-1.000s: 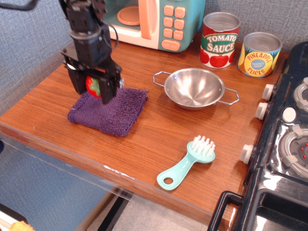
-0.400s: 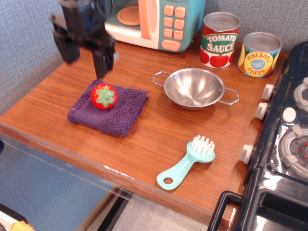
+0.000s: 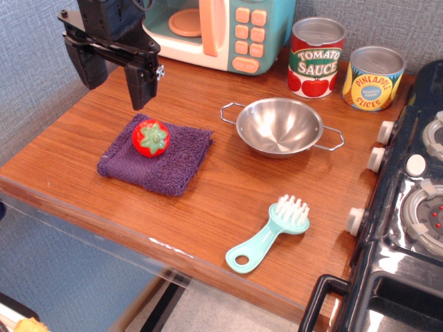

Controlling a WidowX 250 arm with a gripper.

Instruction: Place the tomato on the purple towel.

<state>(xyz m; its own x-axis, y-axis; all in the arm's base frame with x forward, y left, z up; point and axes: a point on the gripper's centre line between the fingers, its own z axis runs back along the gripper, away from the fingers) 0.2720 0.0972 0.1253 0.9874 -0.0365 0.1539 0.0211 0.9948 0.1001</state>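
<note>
The small red tomato (image 3: 151, 138) with its green star-shaped top rests on the back part of the dark purple towel (image 3: 166, 164), which lies flat on the wooden counter at the left. My black gripper (image 3: 112, 86) hangs in the air above and behind the tomato, to its left. Its two fingers are spread wide and hold nothing. There is a clear gap between the fingertips and the tomato.
A steel bowl (image 3: 279, 126) with two handles stands right of the towel. A teal brush (image 3: 270, 234) lies near the front edge. A toy microwave (image 3: 221, 31), a tomato sauce can (image 3: 315, 57) and a pineapple can (image 3: 374, 78) line the back. A black stove (image 3: 408, 207) is at the right.
A second ago my gripper was down on the towel, shut on the tomato. It has since opened, left the tomato on the towel, and risen up and to the left.
</note>
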